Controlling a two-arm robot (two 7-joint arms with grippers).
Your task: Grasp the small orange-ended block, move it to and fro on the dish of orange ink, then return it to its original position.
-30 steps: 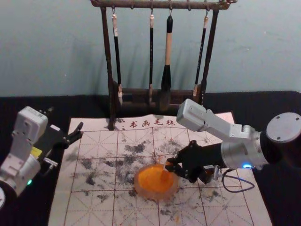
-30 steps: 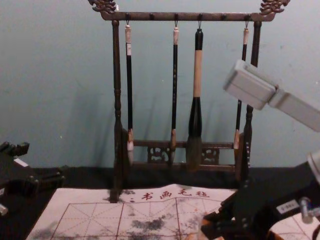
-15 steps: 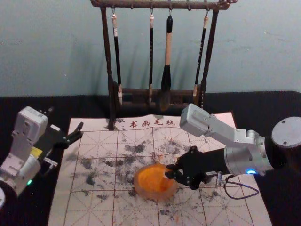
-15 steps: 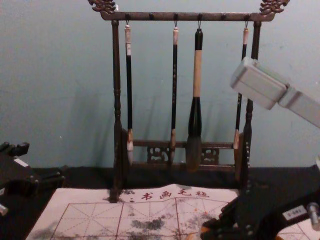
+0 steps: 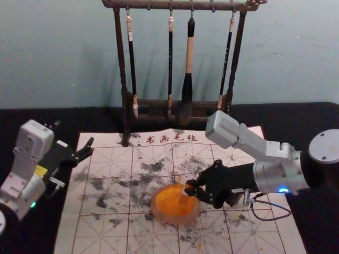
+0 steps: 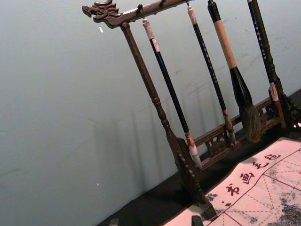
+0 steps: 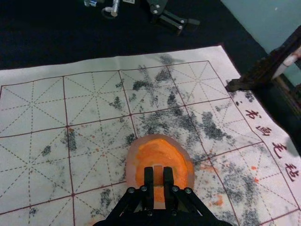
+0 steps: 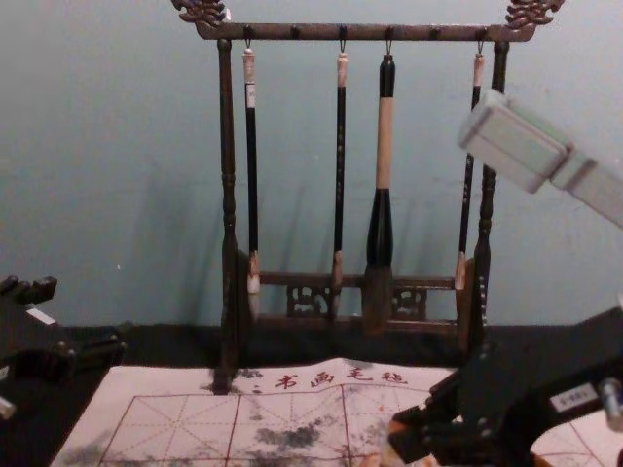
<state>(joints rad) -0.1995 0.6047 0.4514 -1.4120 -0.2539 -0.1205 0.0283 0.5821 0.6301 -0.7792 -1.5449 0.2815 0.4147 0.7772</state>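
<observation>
Block [image 7: 158, 176], orange, clasped between the fingers of my right gripper [image 5: 190, 189], over the right part of the dish [image 5: 175, 218] of orange ink [image 5: 172, 201]; whether it touches the ink I cannot tell. The dish rests on the gridded mat [image 5: 95, 241]. My left gripper [image 5: 88, 147] is parked at the mat's left edge, fingers spread. Behind: rack [image 5: 121, 58] with four hanging brushes [image 5: 189, 55].

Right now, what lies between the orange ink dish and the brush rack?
No object: the head view shows just the gridded mat, darkly stained, between dish and rack.
</observation>
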